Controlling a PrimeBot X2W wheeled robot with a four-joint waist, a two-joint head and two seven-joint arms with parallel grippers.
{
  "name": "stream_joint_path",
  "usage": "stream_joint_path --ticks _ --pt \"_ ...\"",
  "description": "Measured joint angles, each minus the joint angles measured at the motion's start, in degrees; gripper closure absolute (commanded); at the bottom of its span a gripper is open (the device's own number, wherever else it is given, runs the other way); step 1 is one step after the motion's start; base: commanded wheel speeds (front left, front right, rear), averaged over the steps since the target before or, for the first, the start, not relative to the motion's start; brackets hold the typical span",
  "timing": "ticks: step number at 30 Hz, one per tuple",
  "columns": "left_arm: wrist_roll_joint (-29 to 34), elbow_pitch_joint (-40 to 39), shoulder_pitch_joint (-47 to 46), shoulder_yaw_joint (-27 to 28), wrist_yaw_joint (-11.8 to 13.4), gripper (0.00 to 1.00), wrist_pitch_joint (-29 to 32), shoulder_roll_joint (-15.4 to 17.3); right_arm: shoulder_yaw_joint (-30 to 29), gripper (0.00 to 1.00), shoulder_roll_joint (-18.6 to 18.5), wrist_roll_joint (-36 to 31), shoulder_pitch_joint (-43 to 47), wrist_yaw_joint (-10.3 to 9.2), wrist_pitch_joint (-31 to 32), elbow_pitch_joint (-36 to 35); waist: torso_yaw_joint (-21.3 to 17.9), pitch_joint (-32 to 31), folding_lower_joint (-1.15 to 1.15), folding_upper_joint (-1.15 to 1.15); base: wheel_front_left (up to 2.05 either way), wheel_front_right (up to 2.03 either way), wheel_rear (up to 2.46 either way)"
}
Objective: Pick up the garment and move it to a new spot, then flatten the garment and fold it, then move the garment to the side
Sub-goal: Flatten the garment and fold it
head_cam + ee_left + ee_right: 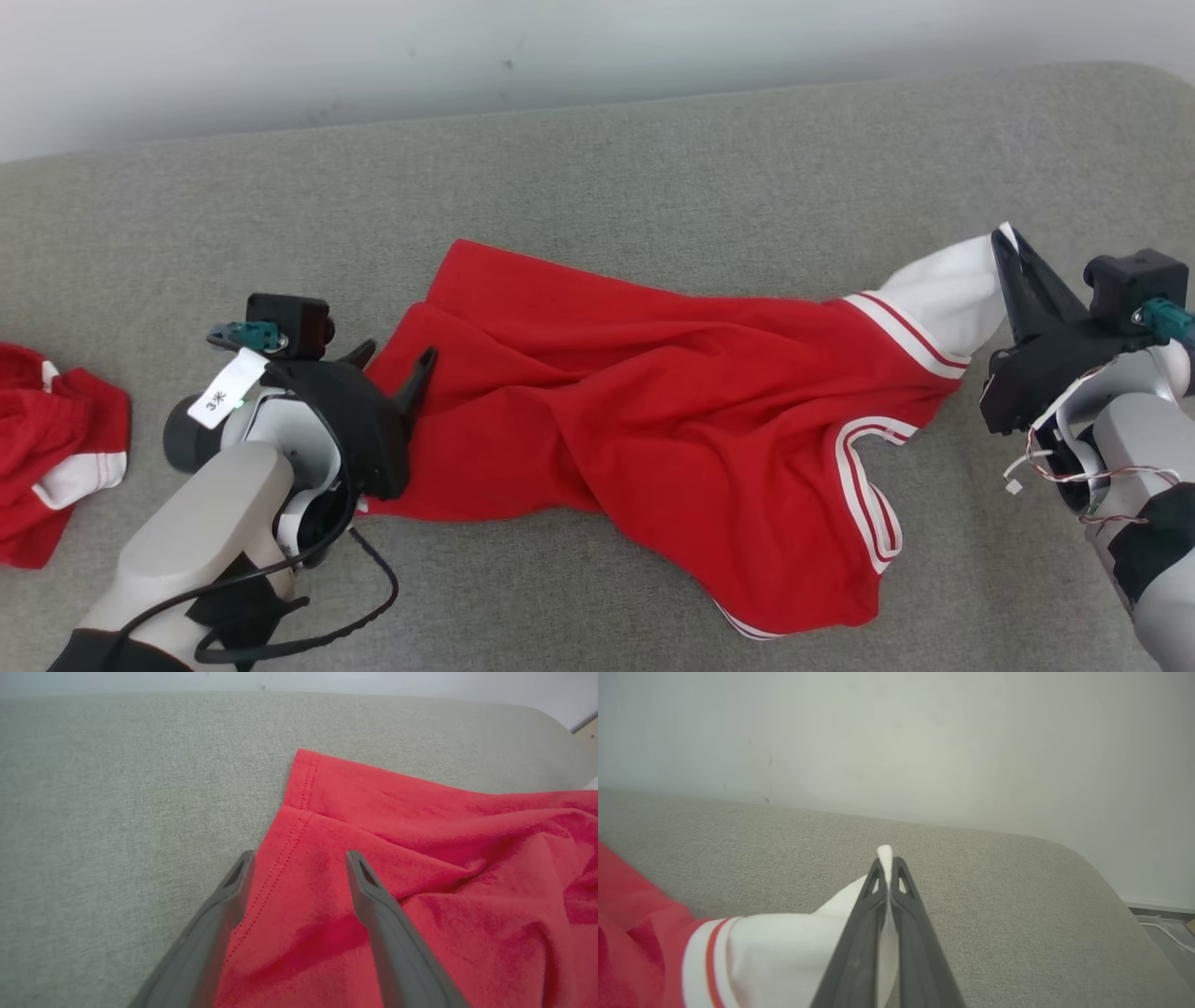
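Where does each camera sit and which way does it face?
Head view: on the head, facing forward and down at the red garment on the grey cushion; left gripper, right gripper and forearms show.
Left wrist view: on the left wrist, looking along its open fingers straddling the garment's hem.
Right wrist view: on the right wrist, looking along shut fingers pinching the white sleeve, toward the wall.
Shared: head and right wrist views both show that pinched sleeve.

Rumpled red white-trimmed garment [653,392], stretched sideways
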Motion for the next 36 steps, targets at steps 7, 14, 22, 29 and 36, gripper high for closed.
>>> stream_joint_path --ticks 7,14,22,29,36 --pt "-1.0 7.1 -0.1 -1.1 -1.8 0.0 4.7 -1.5 0.1 1.0 -0.3 -0.4 -0.4 -0.19 0.0 -2.2 -1.1 1.0 0.0 0.0 0.0 0.0 0.0" --pt "-2.2 10.2 -2.0 -1.2 -3.6 1.0 8.1 -3.1 -0.4 1.0 -1.4 -0.4 0.2 -0.75 0.0 -3.6 -0.5 1.1 0.0 -0.01 0.0 0.0 0.0" --pt "-2.2 10.4 -1.3 -1.6 -5.2 1.0 7.6 -3.0 -1.3 1.0 -2.0 -0.4 1.2 -1.16 0.0 -4.7 1.6 0.4 0.0 -0.01 0.0 0.0 0.0" --pt "-2.1 7.5 3.3 -2.6 -6.1 1.0 4.9 -0.3 -2.2 1.0 -2.0 0.2 3.9 -1.24 -0.4 -4.6 4.4 -1.0 0.0 -0.01 0.0 0.0 0.0" --pt "-1.6 1.7 9.9 -3.6 -6.2 1.0 2.0 2.5 -2.6 1.0 -2.1 0.7 6.2 -1.25 -0.4 -4.6 7.6 -3.0 0.0 0.0 0.0 0.0 0.0"
